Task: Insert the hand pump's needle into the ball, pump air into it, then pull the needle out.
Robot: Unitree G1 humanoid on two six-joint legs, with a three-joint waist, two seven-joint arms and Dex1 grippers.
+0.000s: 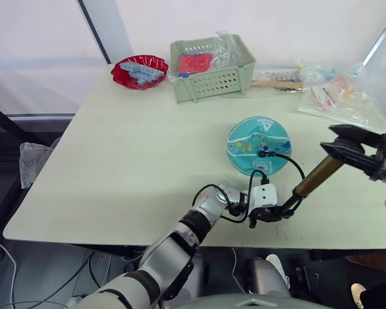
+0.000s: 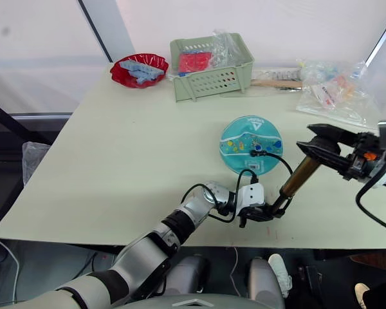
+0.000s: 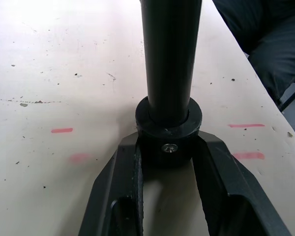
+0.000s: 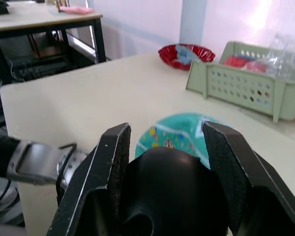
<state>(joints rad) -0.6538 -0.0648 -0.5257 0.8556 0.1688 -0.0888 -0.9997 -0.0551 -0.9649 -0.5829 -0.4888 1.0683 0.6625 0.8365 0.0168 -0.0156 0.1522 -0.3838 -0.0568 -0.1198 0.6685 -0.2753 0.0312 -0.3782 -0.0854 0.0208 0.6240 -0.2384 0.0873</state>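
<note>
Left pincer (image 1: 269, 214) clenched on bronze-gold hand pump (image 1: 316, 175) base, right pincer (image 1: 343, 142) clasping T-handle: stroke straight, needle (image 1: 262, 154) seated in teal rubber ball (image 1: 258, 145).

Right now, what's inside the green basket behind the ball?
The basket holds something red and crumpled clear plastic. What lies under them is hidden by its wall. The ball sits nearer, hose plugged in.
</note>
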